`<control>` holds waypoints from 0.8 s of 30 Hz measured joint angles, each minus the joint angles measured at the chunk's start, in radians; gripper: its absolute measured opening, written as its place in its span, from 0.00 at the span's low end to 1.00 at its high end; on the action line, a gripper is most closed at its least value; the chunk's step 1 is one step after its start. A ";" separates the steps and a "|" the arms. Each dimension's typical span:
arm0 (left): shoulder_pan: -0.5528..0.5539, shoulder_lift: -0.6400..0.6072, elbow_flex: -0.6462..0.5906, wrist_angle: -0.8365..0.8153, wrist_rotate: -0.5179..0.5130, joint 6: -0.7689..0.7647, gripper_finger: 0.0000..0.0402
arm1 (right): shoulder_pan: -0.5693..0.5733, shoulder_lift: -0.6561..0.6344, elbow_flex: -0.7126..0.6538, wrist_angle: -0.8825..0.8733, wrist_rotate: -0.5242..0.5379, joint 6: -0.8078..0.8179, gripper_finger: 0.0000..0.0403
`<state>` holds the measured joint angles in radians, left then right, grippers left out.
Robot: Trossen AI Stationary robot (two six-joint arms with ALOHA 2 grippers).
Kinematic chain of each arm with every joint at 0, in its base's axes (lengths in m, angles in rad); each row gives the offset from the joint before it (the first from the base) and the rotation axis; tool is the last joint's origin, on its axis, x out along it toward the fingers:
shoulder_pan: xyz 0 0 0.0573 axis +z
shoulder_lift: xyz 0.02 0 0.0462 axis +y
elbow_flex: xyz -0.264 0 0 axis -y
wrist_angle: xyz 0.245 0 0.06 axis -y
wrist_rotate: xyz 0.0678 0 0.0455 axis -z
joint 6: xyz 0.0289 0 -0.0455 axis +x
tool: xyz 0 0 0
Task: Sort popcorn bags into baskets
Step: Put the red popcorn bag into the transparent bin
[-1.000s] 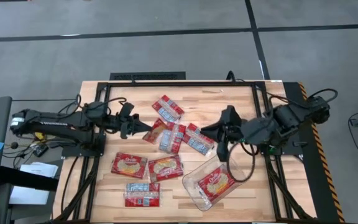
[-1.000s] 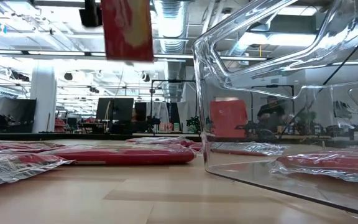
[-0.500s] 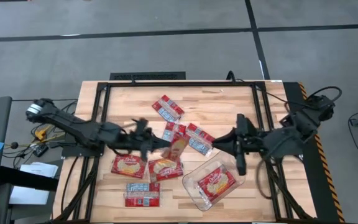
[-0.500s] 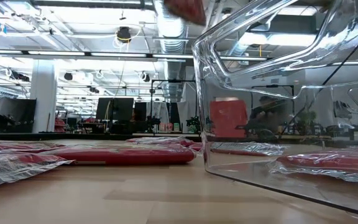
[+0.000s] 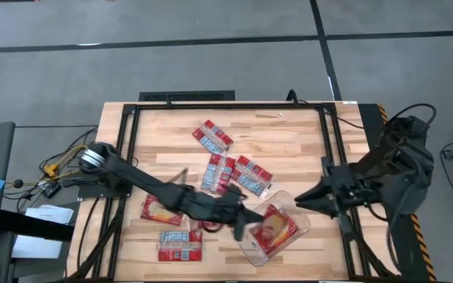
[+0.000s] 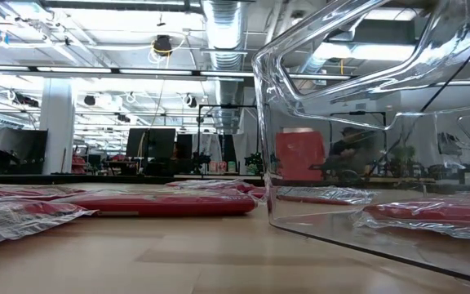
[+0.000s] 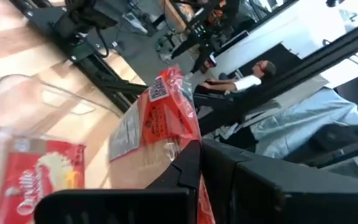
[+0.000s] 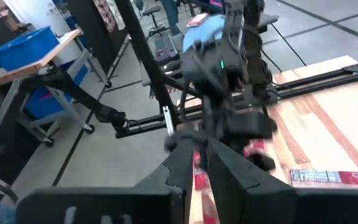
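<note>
Popcorn bags: approx 7 loose on tabletop (image 5: 289,130), 1 lying in tub (image 5: 277,229), 1 more gripped over it (image 7: 160,121). Clear tubs: 1 (image 5: 250,240). Arms: 2, w/ 1 hand each.

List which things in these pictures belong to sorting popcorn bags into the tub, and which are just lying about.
Job:
- loose bags on the table
- held bag, gripped by the left gripper at the tub
- tub, with one bag inside
- right gripper, beside the tub

Lying about:
- cables
- blue bin
- seated person
</note>
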<state>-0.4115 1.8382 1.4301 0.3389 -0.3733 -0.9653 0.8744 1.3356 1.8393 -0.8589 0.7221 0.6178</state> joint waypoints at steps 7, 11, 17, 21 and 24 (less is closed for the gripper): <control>0.047 0.198 0.135 -0.001 -0.040 -0.073 0.00 | 0.087 0.010 0.000 0.023 0.093 0.003 0.18; 0.068 0.283 0.180 0.045 -0.031 -0.139 0.00 | 0.125 0.011 0.000 0.030 0.147 0.003 0.18; 0.077 0.353 0.225 0.151 -0.050 -0.208 0.00 | 0.164 0.011 0.000 0.029 0.221 0.003 0.18; 0.074 0.362 0.246 0.142 -0.070 -0.246 0.00 | 0.186 0.011 0.000 0.030 0.230 0.003 0.18; 0.065 0.362 0.244 0.095 -0.082 -0.298 0.00 | 0.194 0.011 0.000 0.029 0.231 0.003 0.18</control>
<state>-0.3463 2.2005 1.6740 0.4342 -0.4555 -1.2634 1.0683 1.3468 1.8393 -0.8295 0.9528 0.6209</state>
